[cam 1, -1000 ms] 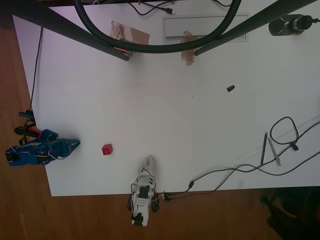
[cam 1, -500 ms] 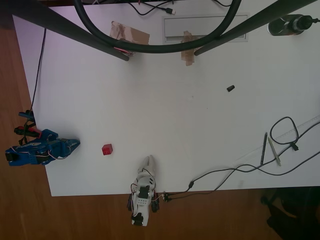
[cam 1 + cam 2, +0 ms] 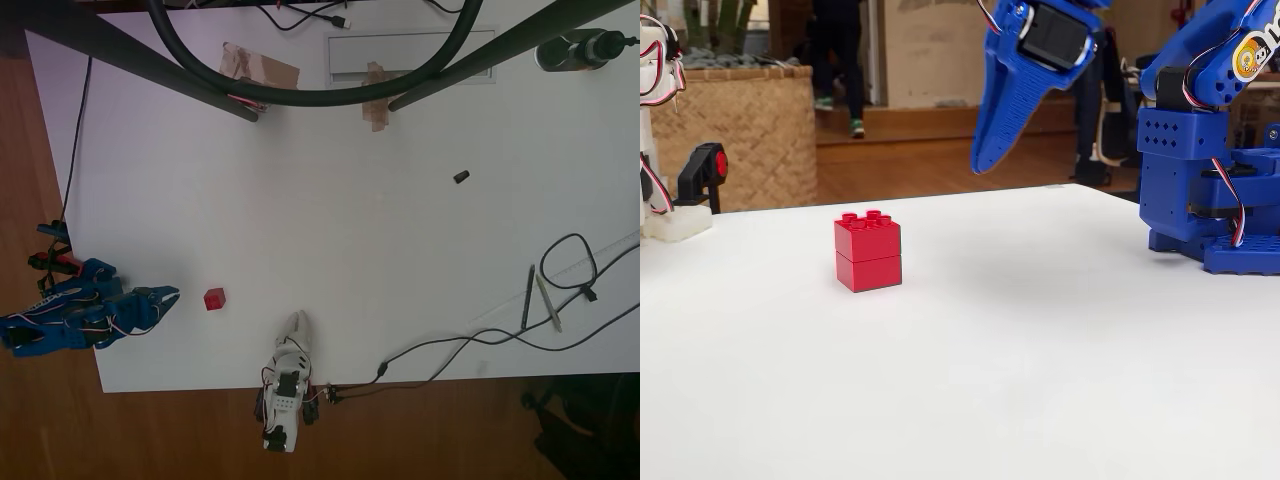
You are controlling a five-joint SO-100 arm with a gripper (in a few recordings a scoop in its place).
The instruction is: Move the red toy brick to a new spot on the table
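Matte white and smooth, the surface (image 3: pixel 330 230) offers little friction, so a glancing touch could skid the target aside; the blue plastic hand (image 3: pixel 165 299) hangs raised nearby, shut or nearly so, whether starting to open I cannot tell; the glossy, studded red toy brick (image 3: pixel 868 251) stands free, untouched.

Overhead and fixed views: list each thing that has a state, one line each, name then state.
red toy brick: upright on the table, studs up, untouched
gripper: raised above the table, short of the brick, holding nothing; shut or nearly so; whether starting to open cannot be told
black cable: lying loose across the table
pens: lying flat, side by side
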